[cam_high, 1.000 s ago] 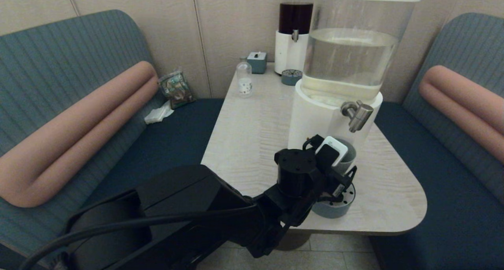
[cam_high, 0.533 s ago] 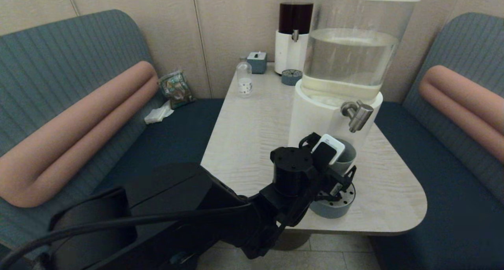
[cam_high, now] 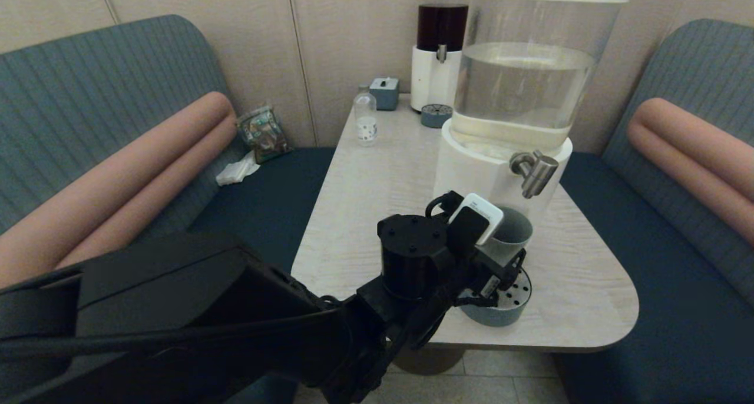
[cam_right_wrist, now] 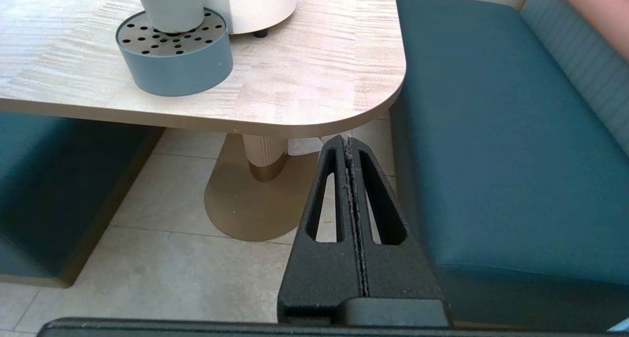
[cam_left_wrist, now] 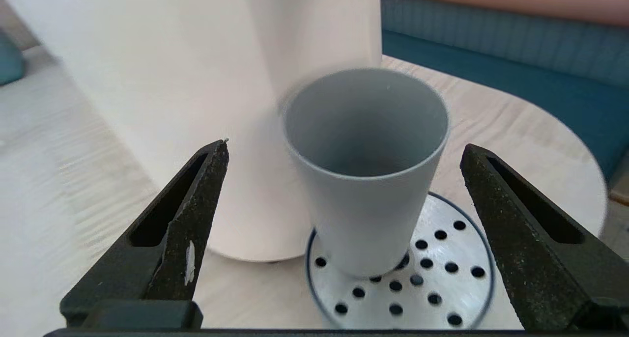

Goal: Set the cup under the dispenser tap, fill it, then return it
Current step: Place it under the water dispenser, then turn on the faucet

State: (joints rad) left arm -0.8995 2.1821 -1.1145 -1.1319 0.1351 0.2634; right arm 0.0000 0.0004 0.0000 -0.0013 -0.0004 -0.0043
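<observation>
Cup (cam_left_wrist: 366, 180): upright on drain tray (cam_left_wrist: 432, 278) below dispenser tap (cam_high: 535, 172), left end effector (cam_left_wrist: 344, 199) spread wide, not touching; placing step done, filling next; right end effector (cam_right_wrist: 348, 219) closed, parked

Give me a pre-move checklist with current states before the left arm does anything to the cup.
1. Cup upright on the drip tray: ok.
2. Left gripper open, fingers apart from the cup on both sides: ok.
3. Cup under the tap: looks roughly in line from the head view, exact alignment cannot tell.
4. Cup filled: not ok, no liquid visible inside from the wrist view.
5. Tap running: no, no stream visible.
6. Right gripper shut, parked low beside the table, out of the way: ok.
</observation>
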